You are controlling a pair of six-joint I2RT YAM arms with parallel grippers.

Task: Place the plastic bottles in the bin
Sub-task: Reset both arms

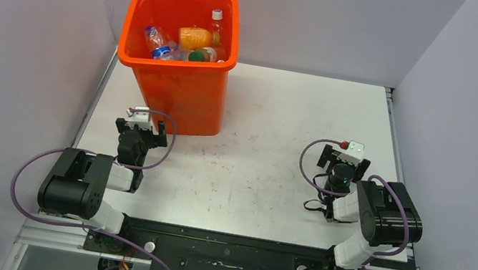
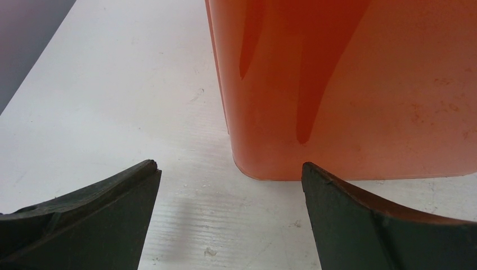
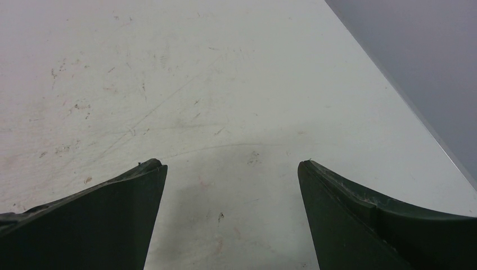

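The tall orange bin (image 1: 178, 89) stands at the back left of the table, and its front wall (image 2: 349, 90) fills the upper right of the left wrist view. Inside it lie several plastic bottles: an orange one (image 1: 195, 37), a clear one with a blue label (image 1: 157, 42), one with a green cap (image 1: 197, 56) and a clear upright one (image 1: 216, 24). My left gripper (image 1: 142, 124) (image 2: 229, 171) sits low on the table just in front of the bin's near left corner, open and empty. My right gripper (image 1: 347, 156) (image 3: 232, 166) rests open over bare table at the right, holding nothing.
Grey walls close in the table on the left, back and right. The right table edge (image 3: 410, 107) runs beside the right gripper. The white tabletop (image 1: 269, 154) between the arms is scuffed. A black base rail (image 1: 225, 252) spans the near edge.
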